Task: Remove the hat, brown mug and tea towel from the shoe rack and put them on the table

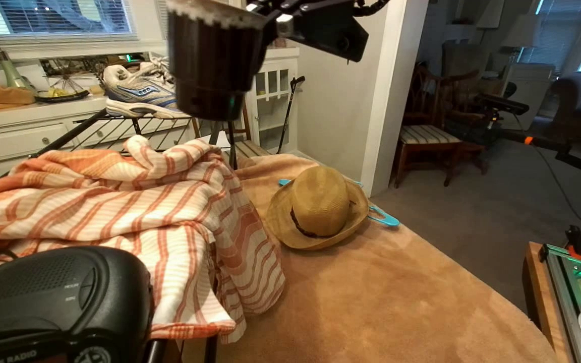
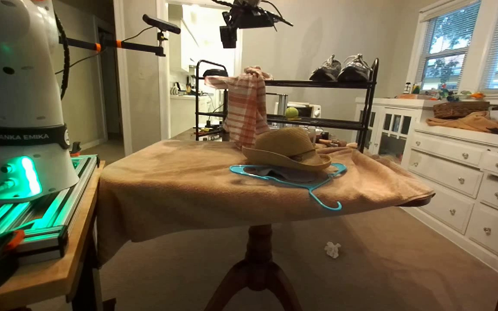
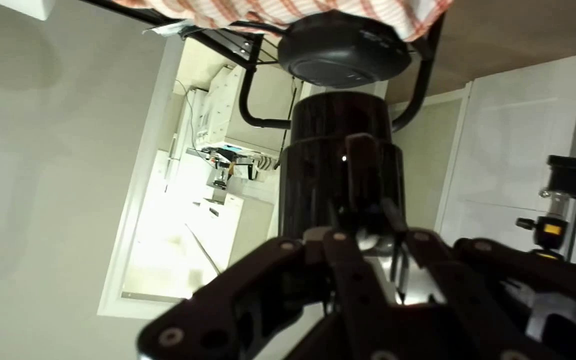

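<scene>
"How far along is it, then?"

"About a third delivered, by my reckoning. The hat (image 1: 321, 204) is on the worktop (image 1: 401, 297), sitting over a blue hanger (image 2: 311, 189)."

"And the brown mug (image 1: 215, 65)?"

"Off the shoe rack (image 2: 292, 83), not yet set down. The claw (image 3: 365, 225) is clamped on it, by the handle as far as the wrist view lets me judge. It hangs rim up in the air, higher than the rack's top shelf."

"Which leaves the tea towel (image 1: 179, 196)."

"Yes, draped over that shelf beside the clock radio (image 1: 58, 302), one end hanging down on the worktop side. I can't tell whether the hem meets the tan cloth (image 2: 167, 211)."

"So where would you land the mug?"

"Between the hat and the robot's base (image 2: 20, 177). In an exterior view that stretch of worktop offers the most room. I'd stay well in from the edge: the cloth droops over it and hides where the support ends."

"Why not beyond the hat, away from the rack?"

"Tighter, I think. The hanger's hook reaches the edge there, and a mug set on it could tip."

"And getting across?"

"Start high. A low path could catch the towel's folds or knock the radio."
</scene>
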